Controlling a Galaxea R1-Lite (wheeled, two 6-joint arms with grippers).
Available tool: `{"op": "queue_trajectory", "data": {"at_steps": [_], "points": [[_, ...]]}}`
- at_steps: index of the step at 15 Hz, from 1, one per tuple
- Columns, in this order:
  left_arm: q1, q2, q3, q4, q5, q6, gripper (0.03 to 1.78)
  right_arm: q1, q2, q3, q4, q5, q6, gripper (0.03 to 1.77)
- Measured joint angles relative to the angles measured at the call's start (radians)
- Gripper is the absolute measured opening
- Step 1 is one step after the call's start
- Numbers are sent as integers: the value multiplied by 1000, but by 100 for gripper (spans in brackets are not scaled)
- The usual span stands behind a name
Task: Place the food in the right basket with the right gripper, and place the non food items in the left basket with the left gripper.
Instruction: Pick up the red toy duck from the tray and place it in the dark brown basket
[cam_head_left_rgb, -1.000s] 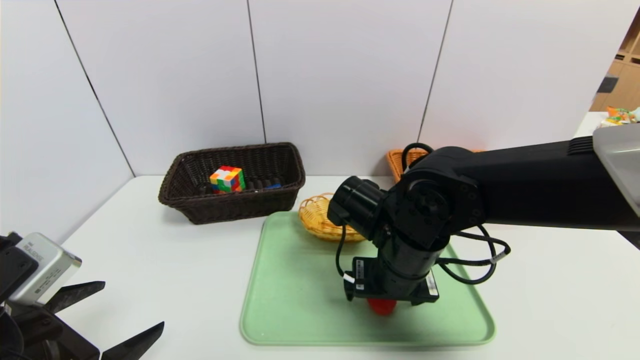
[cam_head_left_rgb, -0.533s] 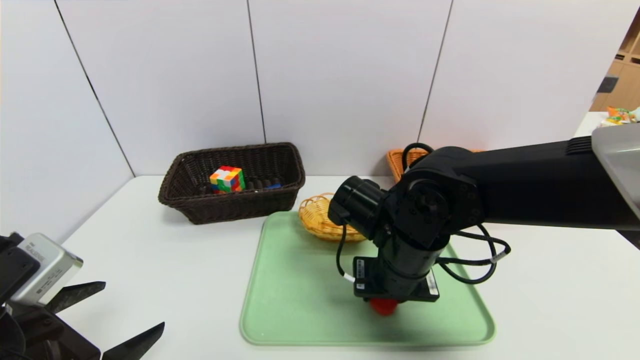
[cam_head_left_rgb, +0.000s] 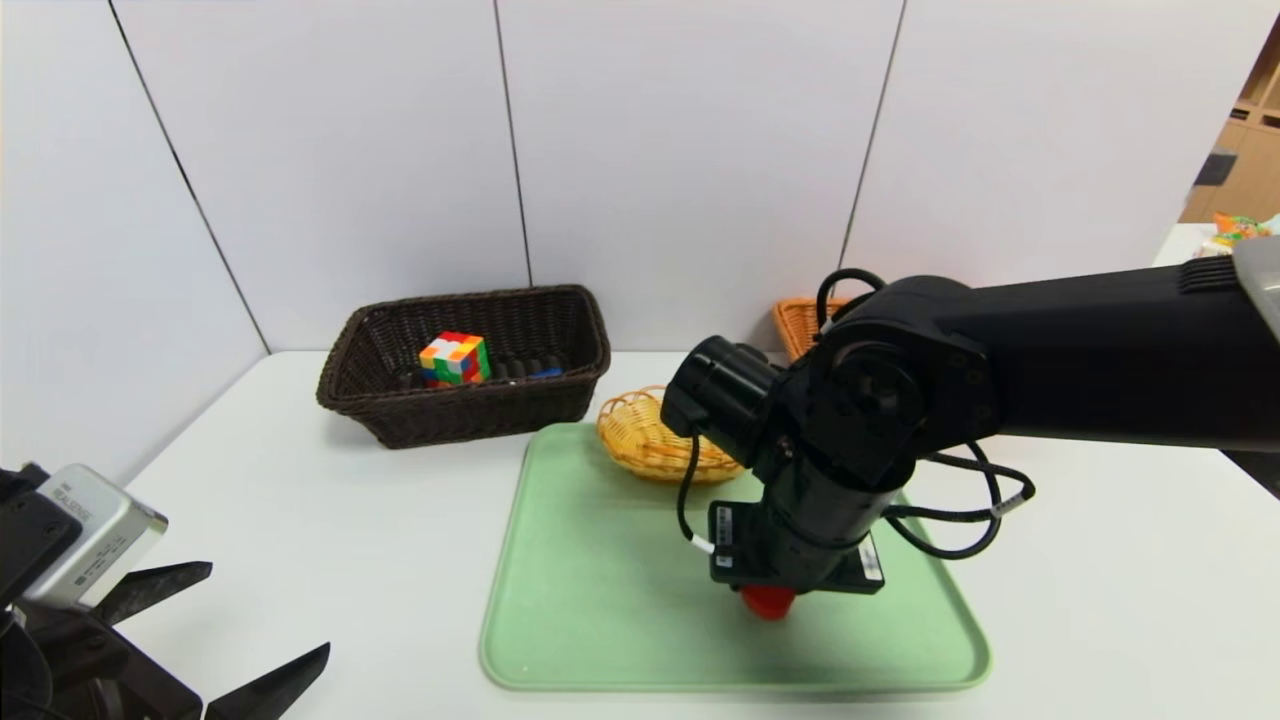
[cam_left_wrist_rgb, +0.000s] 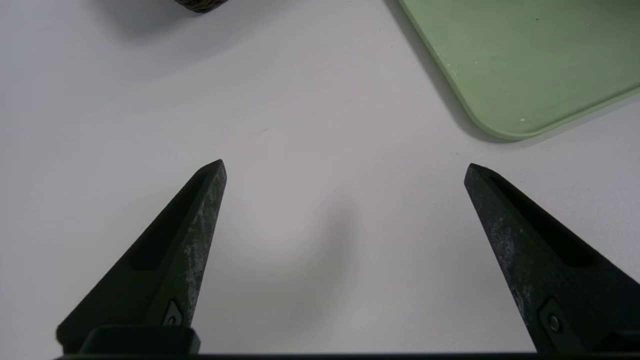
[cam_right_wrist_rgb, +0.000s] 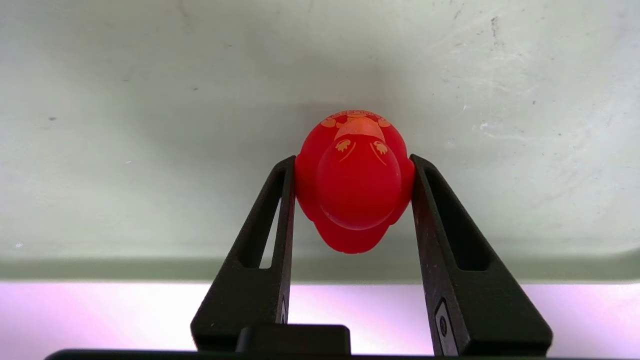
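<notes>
The right gripper (cam_right_wrist_rgb: 352, 162) points down over the green tray (cam_head_left_rgb: 590, 620), jaws clenched on the sides of the red duck (cam_right_wrist_rgb: 355, 182), near the tray's front edge. The left gripper (cam_left_wrist_rgb: 345, 167) hangs over the bare surface (cam_left_wrist_rgb: 300, 100) left of the tray, jaws spread wide and holding nothing. The cube (cam_head_left_rgb: 455, 358) lies in the dark basket (cam_head_left_rgb: 370, 400), behind the tray to the left. The orange basket (cam_head_left_rgb: 800, 322) shows behind the tray, largely hidden by the right arm.
</notes>
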Motion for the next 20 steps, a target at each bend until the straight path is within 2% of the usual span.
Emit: {"op": "queue_trajectory", "data": {"at_steps": [3,6,9,12,14,20], "points": [[0,2,0,0,0,0,169,16,-57,-29,6,-19,-22,70],[0,4,-1,-1,0,1,169,56,-132,-77,33,-86,-51,70],[0,9,-2,-12,0,1,169,109,-192,-199,124,-139,-60,69],[0,12,-2,-12,0,1,169,155,-248,-296,157,-210,-125,69],[0,13,-2,-12,0,3,169,168,-279,-315,95,-240,-185,69],[0,17,-3,-12,1,3,169,169,-290,-317,-230,-243,-365,68]]}}
